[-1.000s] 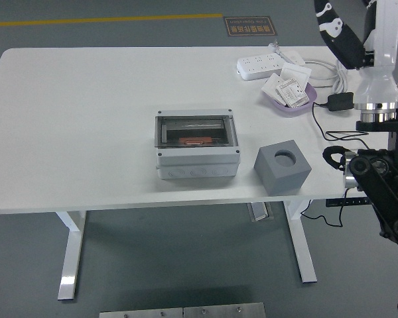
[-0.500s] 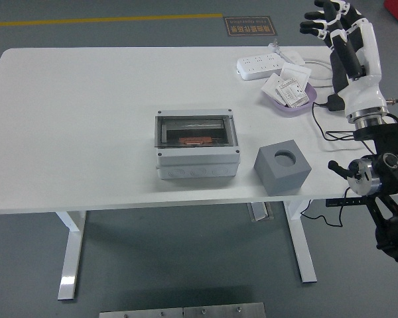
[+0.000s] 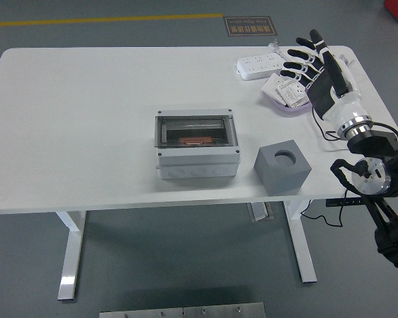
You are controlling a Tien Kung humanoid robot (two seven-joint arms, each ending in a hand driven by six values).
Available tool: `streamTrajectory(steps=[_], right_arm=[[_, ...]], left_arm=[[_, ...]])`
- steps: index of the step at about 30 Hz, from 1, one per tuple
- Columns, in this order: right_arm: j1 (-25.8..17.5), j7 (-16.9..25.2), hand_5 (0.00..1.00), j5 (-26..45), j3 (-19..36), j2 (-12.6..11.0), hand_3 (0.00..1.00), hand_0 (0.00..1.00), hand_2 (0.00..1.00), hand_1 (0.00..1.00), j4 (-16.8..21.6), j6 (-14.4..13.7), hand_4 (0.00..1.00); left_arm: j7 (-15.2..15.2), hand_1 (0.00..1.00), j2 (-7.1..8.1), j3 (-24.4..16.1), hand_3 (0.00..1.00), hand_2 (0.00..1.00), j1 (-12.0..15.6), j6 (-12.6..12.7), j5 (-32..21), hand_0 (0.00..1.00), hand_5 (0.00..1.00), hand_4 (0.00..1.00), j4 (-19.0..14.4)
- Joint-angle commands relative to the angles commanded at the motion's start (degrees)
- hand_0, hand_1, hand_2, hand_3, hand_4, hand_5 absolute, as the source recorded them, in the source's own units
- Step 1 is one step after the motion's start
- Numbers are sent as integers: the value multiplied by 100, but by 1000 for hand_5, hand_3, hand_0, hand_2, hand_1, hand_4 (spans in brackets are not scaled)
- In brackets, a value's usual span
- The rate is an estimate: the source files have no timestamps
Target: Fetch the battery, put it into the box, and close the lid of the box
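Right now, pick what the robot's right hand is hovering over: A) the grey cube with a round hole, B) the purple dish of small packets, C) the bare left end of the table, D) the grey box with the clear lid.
B: the right hand, fingers spread and holding nothing, hangs over the purple dish of packets at the table's far right, well away from the grey box.

Box (image 3: 197,154) grey matt plastic, clear glossy lid (image 3: 193,130); table (image 3: 86,112) smooth white.
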Motion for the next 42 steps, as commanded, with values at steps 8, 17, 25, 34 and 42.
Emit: streamTrajectory(steps=[8,17,25,34,42], right_arm=[[-29,183,576,850,-22,-51,582,407,491,415,-43,830,774],[-57,194,781,990,-15,-64,603,501,513,468,-35,1029,923],[-93,242,863,991,56,-85,621,588,593,581,-24,866,980],[-149,319,823,1044,96,-111,568,528,516,497,-22,747,942],[-153,377,736,1088,128,-118,303,290,246,246,-8,682,873]], left_arm=[[7,741,3,-19,784,711,0,-6,20,626,333,829,0],[13,741,6,-8,783,712,12,-16,19,626,332,826,0],[39,742,20,-43,783,714,20,-31,49,628,332,823,0],[29,742,22,-21,783,714,16,-38,20,624,334,821,0],[21,742,26,-24,784,714,11,-34,19,621,335,821,0]])
